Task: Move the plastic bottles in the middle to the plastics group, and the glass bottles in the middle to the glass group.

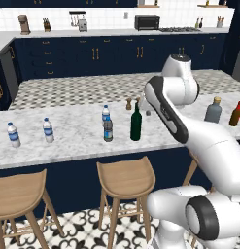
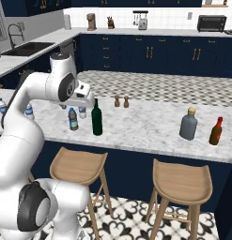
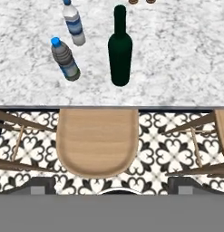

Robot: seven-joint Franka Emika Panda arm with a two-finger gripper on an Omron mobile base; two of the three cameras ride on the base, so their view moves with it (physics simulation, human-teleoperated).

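So basically nothing's sorted yet: the green wine bottle [image 1: 136, 124], the smoky-grey bottle [image 1: 108, 130] and the clear labelled bottle [image 1: 106, 114] are all bunched mid-counter [image 1: 77, 141], upright. The plastics pair [image 1: 30, 132] waits far off at the left end, and the squat grey-blue bottle [image 1: 213, 111] with the amber-red bottle [image 1: 235, 114] sits at the right end. The gripper is empty with its jaws spread wide, looking down at the middle trio from above the stool [image 3: 97, 140], so I'd say all three moves are left to do

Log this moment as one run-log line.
gripper: open, above counter edge, holding nothing | green bottle, grey bottle, clear bottle: upright, mid-counter, unmoved | plastics group left | glass group right
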